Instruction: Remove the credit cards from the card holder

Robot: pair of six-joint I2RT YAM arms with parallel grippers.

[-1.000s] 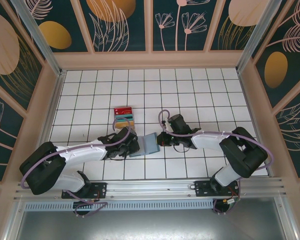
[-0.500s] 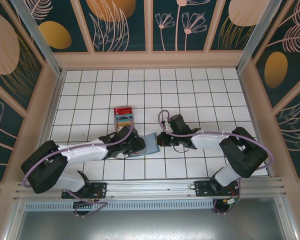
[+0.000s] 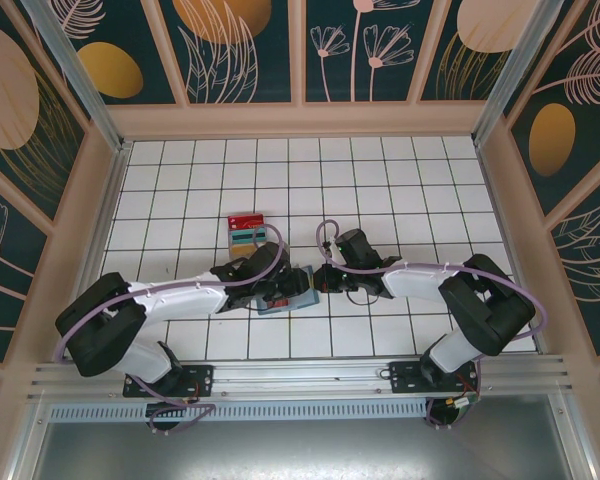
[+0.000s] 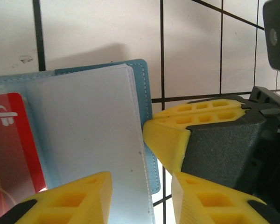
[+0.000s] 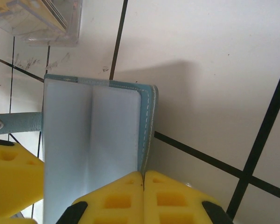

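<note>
The slate-blue card holder (image 3: 301,288) lies open on the tiles between the two arms. My right gripper (image 5: 143,175) is shut on its stitched right edge (image 5: 147,130); in the top view that gripper (image 3: 319,280) sits at the holder's right side. My left gripper (image 4: 142,198) is open just above the holder's clear sleeve (image 4: 93,130), its fingers (image 4: 65,200) straddling the sleeve's right border. A red credit card (image 4: 11,140) shows inside a sleeve at the left. From above, the left gripper (image 3: 283,290) covers much of the holder.
A small stack of red, teal and tan cards (image 3: 247,234) rests two tiles behind the holder, to its left, seemingly in a clear box (image 5: 42,18). The right gripper's yellow fingers (image 4: 196,121) stand close beside my left fingers. Wooden walls (image 3: 110,180) ring the tiled floor.
My left arm has reached rightward, bringing its gripper from the holder's left edge onto the holder. The right arm and the holder have stayed still.
</note>
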